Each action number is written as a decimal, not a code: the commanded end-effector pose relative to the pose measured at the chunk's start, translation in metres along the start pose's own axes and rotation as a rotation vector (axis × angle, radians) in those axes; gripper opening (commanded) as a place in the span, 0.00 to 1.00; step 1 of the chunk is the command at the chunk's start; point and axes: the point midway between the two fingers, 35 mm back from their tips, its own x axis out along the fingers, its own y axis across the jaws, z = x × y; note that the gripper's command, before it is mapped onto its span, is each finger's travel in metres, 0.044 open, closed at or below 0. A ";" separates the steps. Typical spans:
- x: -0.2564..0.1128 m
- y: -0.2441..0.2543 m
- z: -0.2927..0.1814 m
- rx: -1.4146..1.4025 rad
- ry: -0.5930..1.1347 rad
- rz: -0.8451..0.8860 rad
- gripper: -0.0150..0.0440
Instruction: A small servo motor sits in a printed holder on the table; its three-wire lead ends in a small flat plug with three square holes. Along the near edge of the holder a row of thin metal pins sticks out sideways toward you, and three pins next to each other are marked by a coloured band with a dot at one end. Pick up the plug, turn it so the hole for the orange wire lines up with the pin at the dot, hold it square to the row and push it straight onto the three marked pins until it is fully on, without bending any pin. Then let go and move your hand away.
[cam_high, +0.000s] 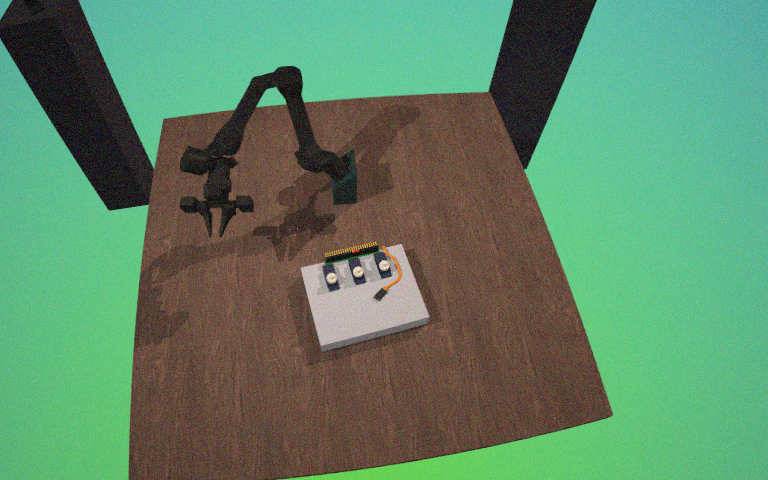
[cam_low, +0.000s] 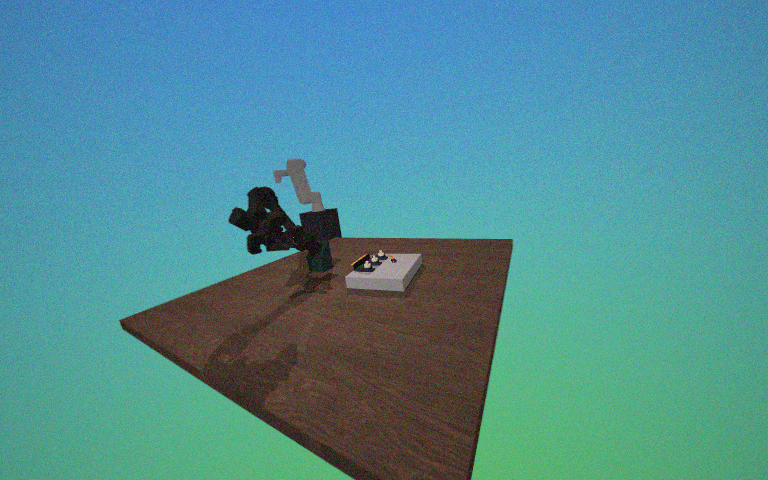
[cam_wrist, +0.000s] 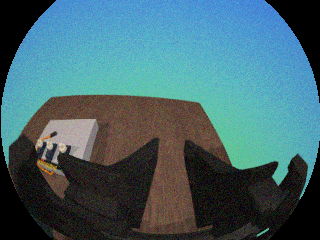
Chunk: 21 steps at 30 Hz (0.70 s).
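The light-grey holder (cam_high: 368, 319) (cam_low: 376, 283) (cam_wrist: 75, 127) stands on the table with three dark servos; their horns are white. The dark plug (cam_high: 380, 294) (cam_low: 394, 260) (cam_wrist: 54, 134) lies on its top, on an orange lead (cam_high: 399, 272) curving from the right-hand servo. The pin row (cam_high: 342, 251) (cam_wrist: 46, 164) runs along the holder's edge on the arm's side, with a small red mark (cam_high: 355, 251) near its middle. The dot and the plug's holes are too small to tell. My gripper (cam_high: 215, 235) (cam_wrist: 171, 143) is partly open and empty, in the air left of the holder in the top view, far from the plug.
My arm's teal base (cam_high: 344, 192) (cam_low: 320, 260) stands behind the holder. Dark pillars (cam_high: 79, 107) stand beyond the table's back corners. In the exterior view a grey arm shape (cam_low: 300, 183) rises above a dark block (cam_low: 321, 223) behind. The wooden table (cam_high: 481, 339) lies around the holder.
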 end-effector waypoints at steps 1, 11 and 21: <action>0.006 0.009 0.007 0.053 -0.024 0.009 0.45; 0.017 0.028 0.027 0.170 -0.087 0.032 0.45; 0.023 0.049 0.049 0.290 -0.148 0.064 0.45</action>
